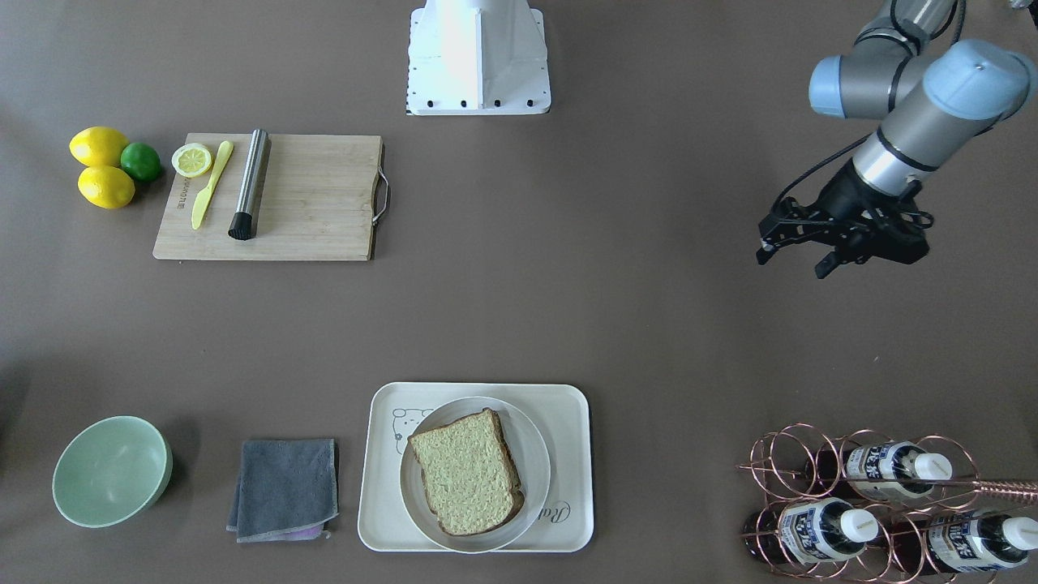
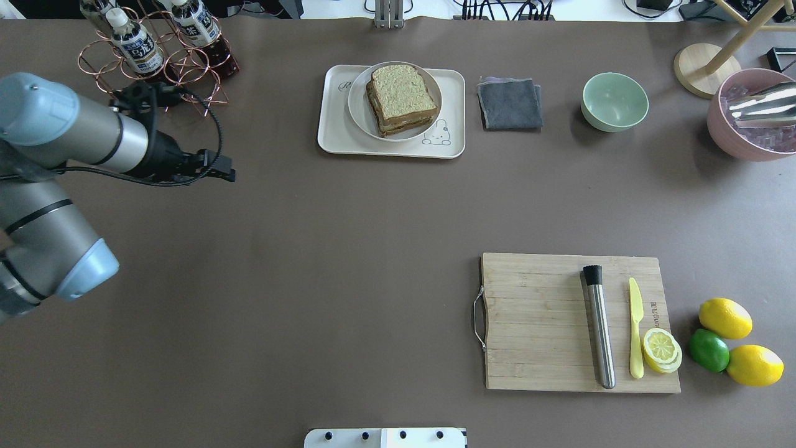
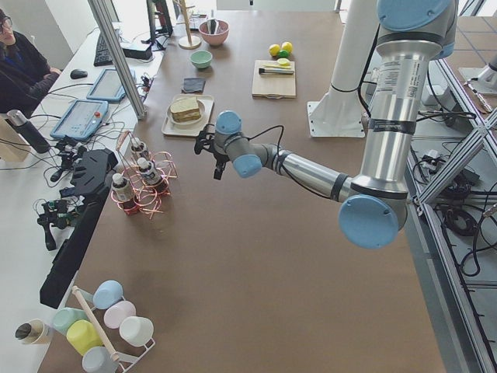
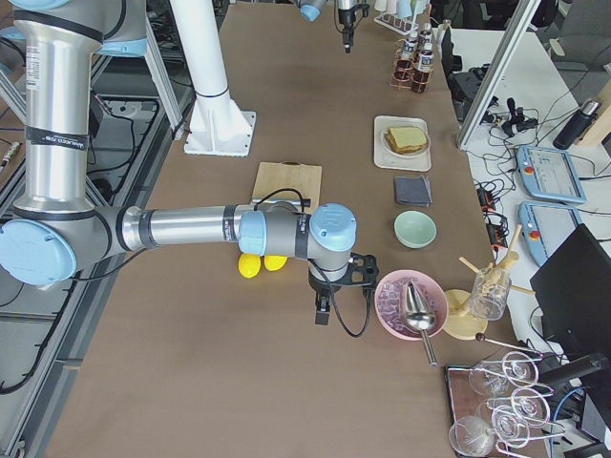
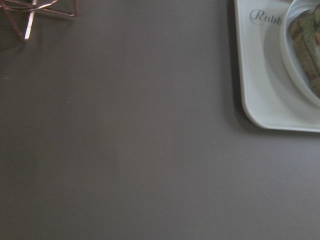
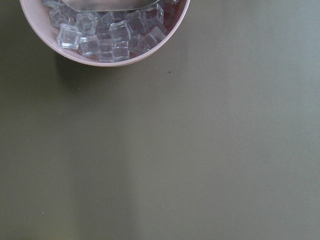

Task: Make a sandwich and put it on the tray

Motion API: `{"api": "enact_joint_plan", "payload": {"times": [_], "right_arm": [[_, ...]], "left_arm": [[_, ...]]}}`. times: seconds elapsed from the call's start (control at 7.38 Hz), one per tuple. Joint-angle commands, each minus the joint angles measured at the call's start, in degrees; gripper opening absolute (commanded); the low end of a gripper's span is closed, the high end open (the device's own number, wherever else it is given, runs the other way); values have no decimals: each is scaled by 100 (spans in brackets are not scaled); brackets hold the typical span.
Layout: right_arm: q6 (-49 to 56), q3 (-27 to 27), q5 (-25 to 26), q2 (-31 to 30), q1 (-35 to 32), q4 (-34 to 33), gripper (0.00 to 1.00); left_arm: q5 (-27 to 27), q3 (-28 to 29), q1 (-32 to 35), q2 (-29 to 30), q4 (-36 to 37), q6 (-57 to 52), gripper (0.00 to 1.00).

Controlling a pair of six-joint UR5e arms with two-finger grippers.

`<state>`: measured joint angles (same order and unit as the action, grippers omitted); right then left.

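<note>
Near right: wooden cutting board (image 2: pixel 541 323). Mid-table, left: left gripper (image 1: pixel 793 264) hovers, jaws apart, empty. Far right: right gripper (image 4: pixel 325 310) beside pink ice bowl (image 2: pixel 724 137), jaws apart. Far centre: stacked sandwich (image 2: pixel 401 98) on white plate (image 2: pixel 357 102), plate resting in tray (image 2: pixel 333 134).

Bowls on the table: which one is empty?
The pale green bowl beside the grey cloth; the pink bowl holds ice cubes and a metal scoop.
</note>
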<state>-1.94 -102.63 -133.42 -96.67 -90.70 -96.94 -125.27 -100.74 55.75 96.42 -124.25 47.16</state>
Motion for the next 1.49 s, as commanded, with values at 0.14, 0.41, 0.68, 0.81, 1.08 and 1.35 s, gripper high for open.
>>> {"api": "enact_joint_plan", "payload": {"times": [0.14,0.41,0.68,0.81,1.08,1.35], "right_arm": [[9,7,9,-53,0,0,100],[9,-11,9,-71,0,0,100],[9,24,9,-71,0,0,100],[9,42,61,-71,0,0,100],[0,50,105,-158,0,0,100],[0,51,254,-176,0,0,100]], "left_arm": [[-929,54,2462,5,3166,-4530,99],[-877,185,3054,167,4397,-6020,99],[-474,816,3056,-316,4243,-6096,99],[-481,1019,3152,-360,4034,-6026,99],[-481,1066,3390,-361,4040,-5999,99],[-524,1100,3390,-308,4040,-5999,99]]}}
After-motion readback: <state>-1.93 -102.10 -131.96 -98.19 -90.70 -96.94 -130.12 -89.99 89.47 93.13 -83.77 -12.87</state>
